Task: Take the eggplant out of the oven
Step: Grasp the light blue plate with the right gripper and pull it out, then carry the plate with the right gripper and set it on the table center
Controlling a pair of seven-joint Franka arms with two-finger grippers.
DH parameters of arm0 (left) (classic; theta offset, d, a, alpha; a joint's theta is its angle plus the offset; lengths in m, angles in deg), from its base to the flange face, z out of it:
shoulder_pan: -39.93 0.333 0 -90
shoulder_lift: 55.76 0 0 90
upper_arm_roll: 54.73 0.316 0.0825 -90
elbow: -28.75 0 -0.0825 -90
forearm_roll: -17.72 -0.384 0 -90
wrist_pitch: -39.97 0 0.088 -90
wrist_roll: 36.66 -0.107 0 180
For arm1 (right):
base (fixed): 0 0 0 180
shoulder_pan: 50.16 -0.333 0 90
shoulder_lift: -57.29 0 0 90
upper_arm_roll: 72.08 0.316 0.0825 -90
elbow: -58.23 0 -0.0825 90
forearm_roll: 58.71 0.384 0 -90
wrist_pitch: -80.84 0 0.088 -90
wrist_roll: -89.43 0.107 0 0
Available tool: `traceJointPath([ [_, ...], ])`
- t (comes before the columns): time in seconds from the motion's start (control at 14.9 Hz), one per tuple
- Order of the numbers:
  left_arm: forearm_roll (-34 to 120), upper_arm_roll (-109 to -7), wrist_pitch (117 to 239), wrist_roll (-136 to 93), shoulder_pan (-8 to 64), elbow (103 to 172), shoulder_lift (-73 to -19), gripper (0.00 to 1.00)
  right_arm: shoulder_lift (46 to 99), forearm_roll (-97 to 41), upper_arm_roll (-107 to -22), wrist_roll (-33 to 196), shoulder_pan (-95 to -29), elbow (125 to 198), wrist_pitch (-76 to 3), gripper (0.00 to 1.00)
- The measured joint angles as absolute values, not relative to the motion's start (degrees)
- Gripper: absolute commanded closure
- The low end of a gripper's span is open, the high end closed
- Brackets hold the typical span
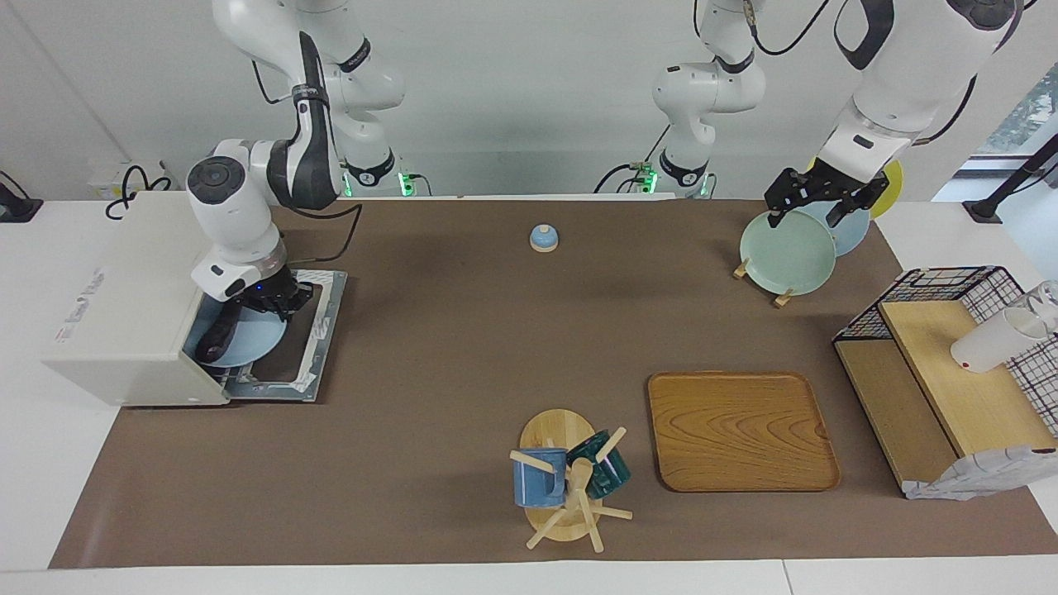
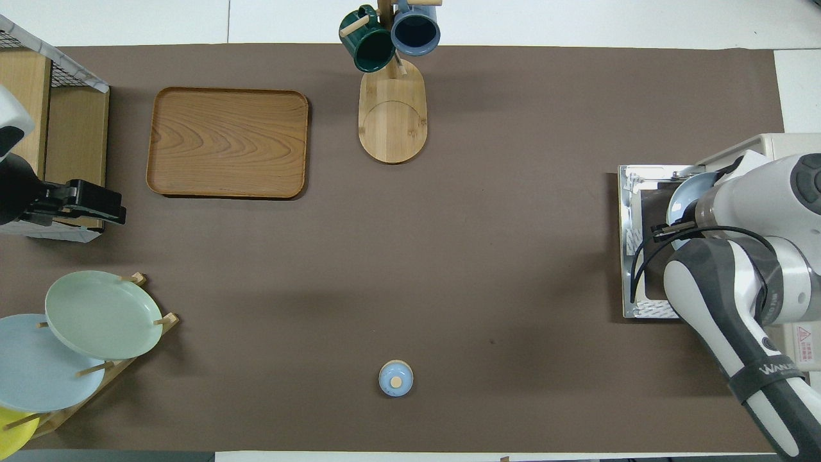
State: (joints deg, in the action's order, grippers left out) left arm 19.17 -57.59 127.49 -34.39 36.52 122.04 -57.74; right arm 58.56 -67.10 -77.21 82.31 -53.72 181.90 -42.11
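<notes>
The off-white oven [image 1: 124,306] stands at the right arm's end of the table, its door [image 1: 291,351] dropped flat open. A light blue plate [image 1: 248,340] lies half out of the oven mouth over the door. The dark eggplant [image 1: 213,339] lies on the plate, toward the oven's inside. My right gripper [image 1: 278,304] is low over the door, shut on the plate's rim. In the overhead view the right arm hides the eggplant, and only the plate's edge [image 2: 684,194] shows. My left gripper [image 1: 806,216] waits open above the plate rack.
A wooden rack holds a green plate [image 1: 785,252] with blue and yellow plates beside it. On the brown mat are a small blue lidded pot [image 1: 543,238], a wooden tray [image 1: 740,430] and a mug tree [image 1: 566,483]. A wire shelf [image 1: 942,372] carries a white cup [image 1: 992,343].
</notes>
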Motion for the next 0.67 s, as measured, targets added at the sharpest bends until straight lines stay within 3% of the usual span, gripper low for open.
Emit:
traceJointPath([
  [0.33, 19.2, -57.6, 127.3, -34.4, 36.5, 122.0, -57.7, 0.00, 60.3, -67.1, -76.8, 91.1, -67.2, 169.8, -29.3, 1.00],
  [0.67, 19.2, -57.6, 127.3, -34.4, 36.5, 121.9, -57.9, 0.00, 64.7, -67.1, -76.3, 112.4, -83.6, 162.9, -27.8, 1.00],
])
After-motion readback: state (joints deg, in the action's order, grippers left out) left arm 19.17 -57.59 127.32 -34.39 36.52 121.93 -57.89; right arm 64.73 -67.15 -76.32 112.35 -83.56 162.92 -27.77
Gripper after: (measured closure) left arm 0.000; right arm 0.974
